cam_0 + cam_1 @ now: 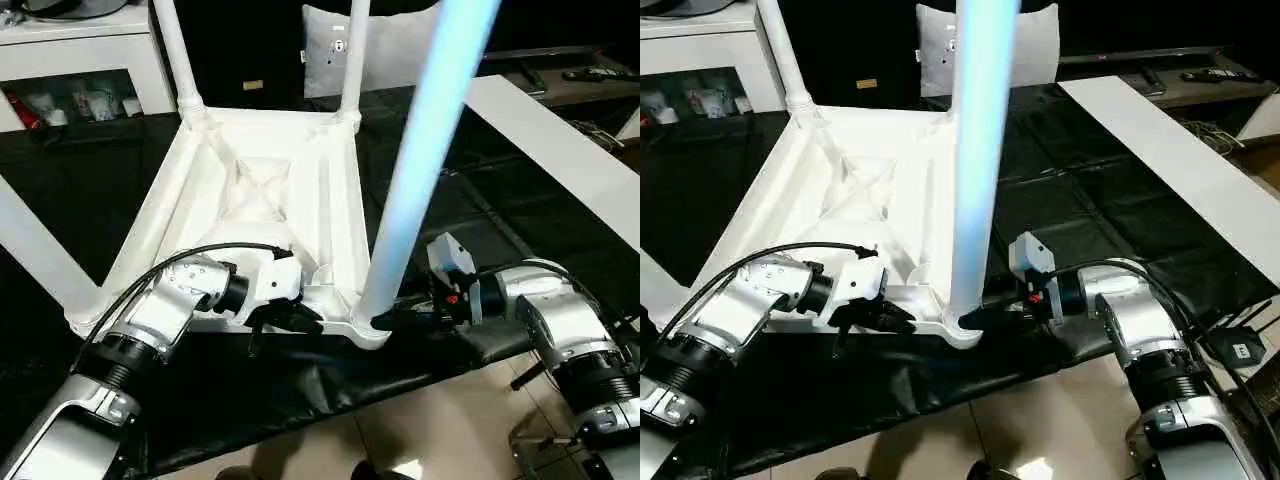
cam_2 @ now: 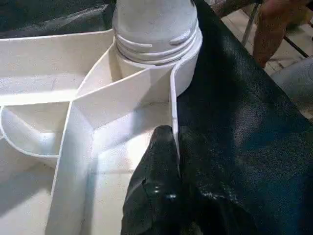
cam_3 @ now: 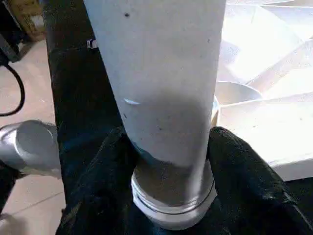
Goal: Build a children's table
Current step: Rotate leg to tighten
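While the ribbed white plastic table top lies upside down at the black tabletop's near edge, the left gripper's jaws pinch its thin rim, and the right gripper's jaws seemingly clamp the smooth tapered leg above its threaded collar.

Two silver forearms reach inward. The left gripper is pinched tight on a thin white plastic rim; the right gripper clasps a white tube leg's base.
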You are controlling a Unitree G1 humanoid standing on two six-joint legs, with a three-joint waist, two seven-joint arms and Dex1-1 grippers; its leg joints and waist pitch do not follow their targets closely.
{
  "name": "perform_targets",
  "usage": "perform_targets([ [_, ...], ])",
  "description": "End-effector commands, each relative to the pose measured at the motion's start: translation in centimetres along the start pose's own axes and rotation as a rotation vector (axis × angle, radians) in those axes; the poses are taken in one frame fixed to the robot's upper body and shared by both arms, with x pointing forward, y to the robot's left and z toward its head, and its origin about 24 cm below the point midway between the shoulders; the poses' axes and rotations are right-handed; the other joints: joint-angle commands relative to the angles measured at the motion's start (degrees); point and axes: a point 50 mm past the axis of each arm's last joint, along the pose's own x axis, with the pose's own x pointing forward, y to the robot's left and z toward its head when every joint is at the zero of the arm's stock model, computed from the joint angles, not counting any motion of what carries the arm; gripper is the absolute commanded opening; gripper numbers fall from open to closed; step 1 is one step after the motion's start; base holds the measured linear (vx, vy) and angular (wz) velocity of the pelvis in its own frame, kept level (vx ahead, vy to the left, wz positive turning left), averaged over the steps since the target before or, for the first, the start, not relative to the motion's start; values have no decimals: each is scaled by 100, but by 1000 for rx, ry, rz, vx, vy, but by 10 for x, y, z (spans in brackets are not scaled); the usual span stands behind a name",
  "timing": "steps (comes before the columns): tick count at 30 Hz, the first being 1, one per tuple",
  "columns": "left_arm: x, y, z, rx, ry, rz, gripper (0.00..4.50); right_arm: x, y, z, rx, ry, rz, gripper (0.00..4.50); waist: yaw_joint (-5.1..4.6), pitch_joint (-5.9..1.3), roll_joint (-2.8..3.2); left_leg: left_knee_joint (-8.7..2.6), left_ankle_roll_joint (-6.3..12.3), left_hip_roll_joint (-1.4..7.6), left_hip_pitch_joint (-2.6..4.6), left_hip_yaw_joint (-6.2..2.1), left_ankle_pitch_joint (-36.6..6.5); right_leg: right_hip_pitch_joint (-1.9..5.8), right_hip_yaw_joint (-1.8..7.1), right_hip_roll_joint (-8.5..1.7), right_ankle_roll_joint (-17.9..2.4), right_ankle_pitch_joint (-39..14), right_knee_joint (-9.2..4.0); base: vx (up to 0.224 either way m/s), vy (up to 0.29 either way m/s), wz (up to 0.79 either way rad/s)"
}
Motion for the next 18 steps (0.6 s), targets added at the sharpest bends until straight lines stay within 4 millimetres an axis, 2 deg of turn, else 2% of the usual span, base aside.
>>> perform_targets([
  [1,6,-1,8,40,-4,-61,0,4,5,5,-6,-27,65,201,-21,-455,-67,-339,625,199,-76,16,67,482,445,-418,78,-2105,-314,0,0,0],
  [5,12,5,11,-29,-47,37,0,13,12,2,43,-74,56,196,7,-463,-65,-337,592,194,-79,25,100,493,448,-421,109,-2094,-315,0,0,0],
  [8,16,7,14,-60,-59,94,0,20,11,2,77,-83,0,195,10,-438,-56,-349,520,183,-51,31,-53,473,423,-419,172,-2341,-384,0,0,0],
  [9,20,10,17,-80,-75,139,0,26,7,2,105,-80,-74,195,-28,-410,-59,-359,401,157,-32,34,-228,465,384,-410,287,-2638,-459,0,0,0],
  [11,24,13,22,-104,-93,188,0,34,2,2,134,-81,-153,195,-63,-394,-67,-343,344,115,-27,48,-410,468,335,-393,457,-2927,-528,0,0,0],
  [13,29,17,28,-135,-114,246,0,42,-3,5,161,-91,-238,195,-138,-368,-54,-317,289,76,13,54,-696,448,222,-362,725,-3316,-662,0,0,0],
  [14,34,22,34,-178,-132,313,0,52,-8,9,187,-96,-326,195,-276,-354,-6,-298,245,137,5,16,-911,497,72,-324,954,-3443,-791,0,0,0],
  [15,35,24,36,-191,-137,332,0,54,-10,10,192,-95,-353,195,-402,-381,35,-310,259,253,-17,-54,-1117,594,-9,-333,1029,-3326,-806,0,0,0],
  [16,36,27,38,-212,-142,367,0,58,-13,12,207,-103,-406,195,-435,-387,93,-369,296,395,-49,-127,-1239,669,31,-370,958,-3152,-721,0,0,0],
  [17,37,29,39,-227,-144,391,0,61,-15,13,219,-108,-445,195,-460,-370,140,-470,348,585,-87,-204,-1481,723,118,-397,845,-2881,-540,0,0,0],
  [18,38,33,42,-250,-149,442,0,65,-20,15,256,-114,-520,195,-469,-360,173,-747,342,975,-82,-415,-1965,743,493,-495,482,-1972,98,0,0,0],
])
